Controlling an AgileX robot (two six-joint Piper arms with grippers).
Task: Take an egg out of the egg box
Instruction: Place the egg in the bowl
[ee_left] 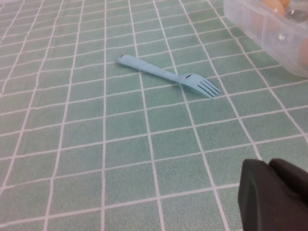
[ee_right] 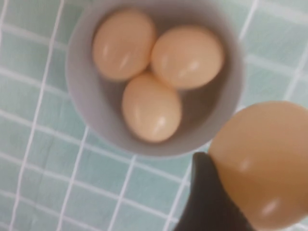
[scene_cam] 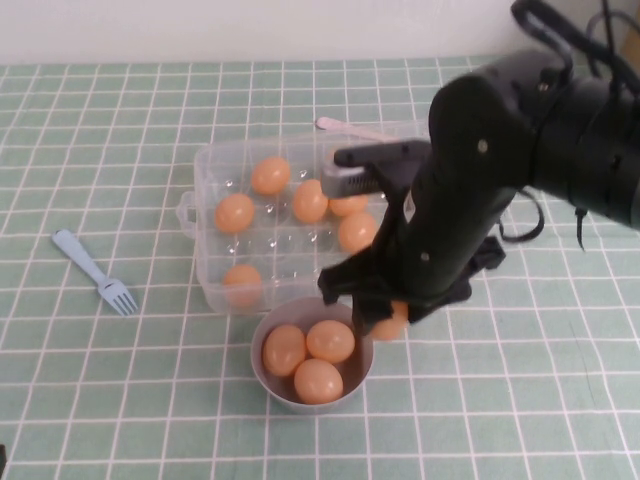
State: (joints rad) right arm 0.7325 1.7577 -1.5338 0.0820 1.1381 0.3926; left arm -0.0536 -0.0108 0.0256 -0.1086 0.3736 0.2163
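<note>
The clear plastic egg box [scene_cam: 205,170] lies open in the middle of the table with several orange-tan eggs in its cells. My right gripper [scene_cam: 390,318] is shut on one egg [scene_cam: 392,322] and holds it just in front of the box, over the right rim of a grey bowl [scene_cam: 262,372]. In the right wrist view the held egg [ee_right: 264,159] sits against one dark finger [ee_right: 204,197], beside the bowl [ee_right: 79,72]. My left gripper [ee_left: 272,192] is shut and empty, low over the tablecloth at the left, out of the high view.
The bowl holds three eggs [scene_cam: 318,356]. A light blue plastic fork [scene_cam: 95,270] lies left of the box, also in the left wrist view [ee_left: 168,76]. A corner of the box [ee_left: 269,29] shows there. My right arm hides the box's right side.
</note>
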